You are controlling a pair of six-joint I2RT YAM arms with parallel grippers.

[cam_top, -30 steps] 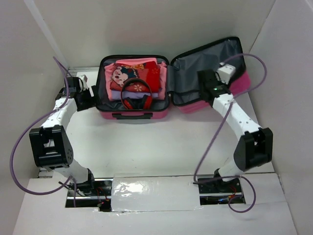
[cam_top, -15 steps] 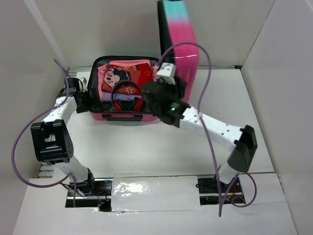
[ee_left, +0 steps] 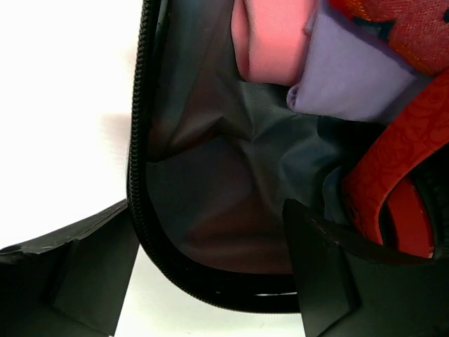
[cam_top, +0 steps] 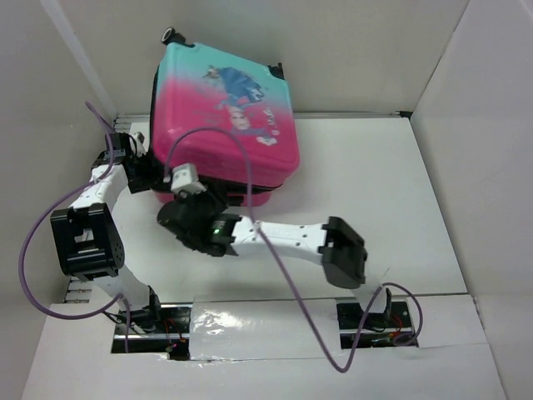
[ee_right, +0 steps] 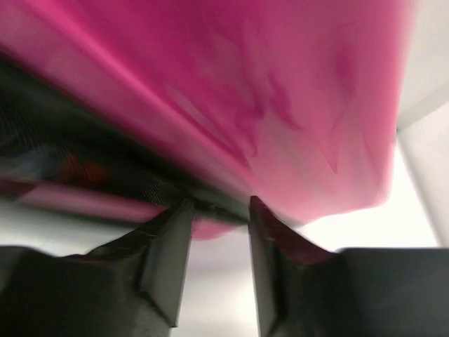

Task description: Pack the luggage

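Nearest the bases, the right arm lay stretched across the table (cam_top: 375,167) to the front left corner of the luggage (cam_top: 225,117), which sat at the far left of the table with its lid (cam_top: 250,158) tilted over the base and not yet flat. The right gripper (ee_right: 214,210) had its fingers part-way apart with the lid's black edge across the tips; the wrist view was too blurred to tell whether they pinched it. If they did not, the lid could have slid off and dropped or swung away. That arm's purple cable (cam_top: 250,187) looped over the shell and might have caught in the seam. At the left wall, the left gripper (ee_left: 210,225) stood wide apart and held nothing, one finger outside the zipper rim (ee_left: 140,175) and one inside against the grey lining. A descending lid would likely have trapped that inner finger. Deeper in, the red headphones (ee_left: 400,161), lilac cloth (ee_left: 351,77) and pink cloth (ee_left: 273,42) sat close to the rim and could have jammed the closure.
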